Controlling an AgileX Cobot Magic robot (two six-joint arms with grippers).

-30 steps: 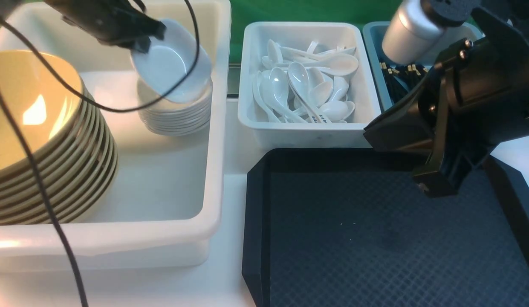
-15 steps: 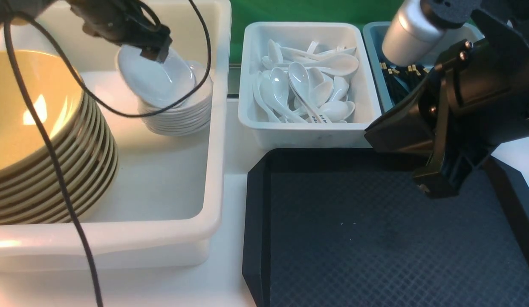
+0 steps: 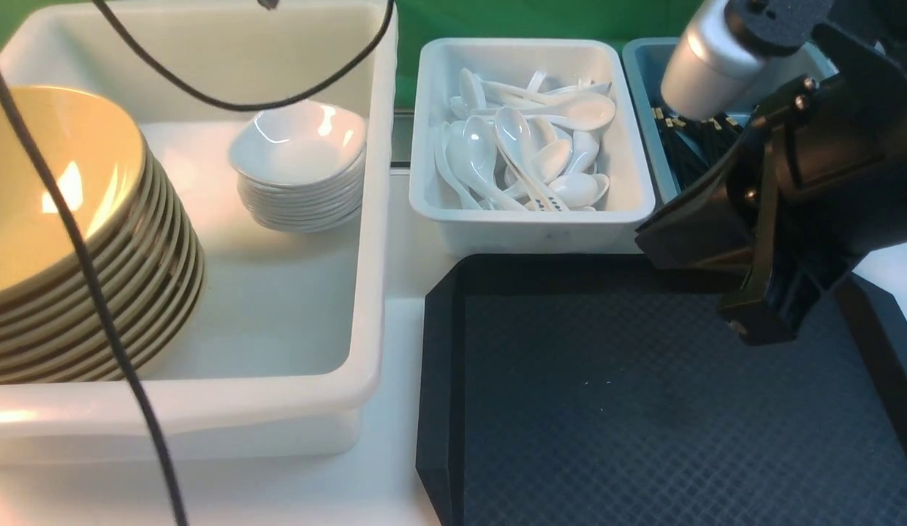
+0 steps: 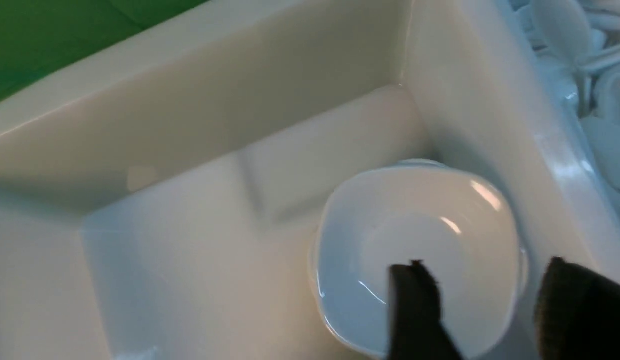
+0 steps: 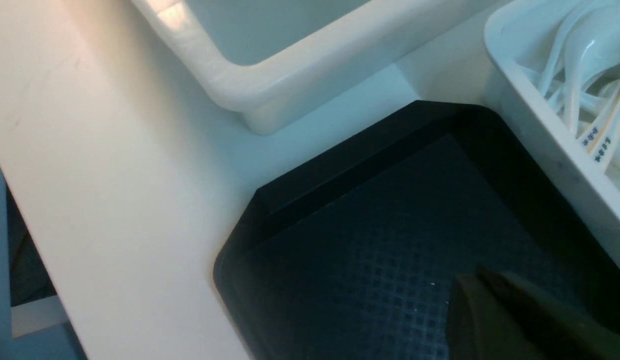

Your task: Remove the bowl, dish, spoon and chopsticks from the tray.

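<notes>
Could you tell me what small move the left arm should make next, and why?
Probably draw the left gripper up and away from the white bin: the dish sits level atop the stack of dishes, and the jaws stand apart above it with nothing between them.

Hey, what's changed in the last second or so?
The left gripper let go of the dish, which settled level onto the stack of dishes in the white bin; the gripper then rose, open, out of the front view. The right gripper, tray, bowls and spoons stayed about where they were.
</notes>
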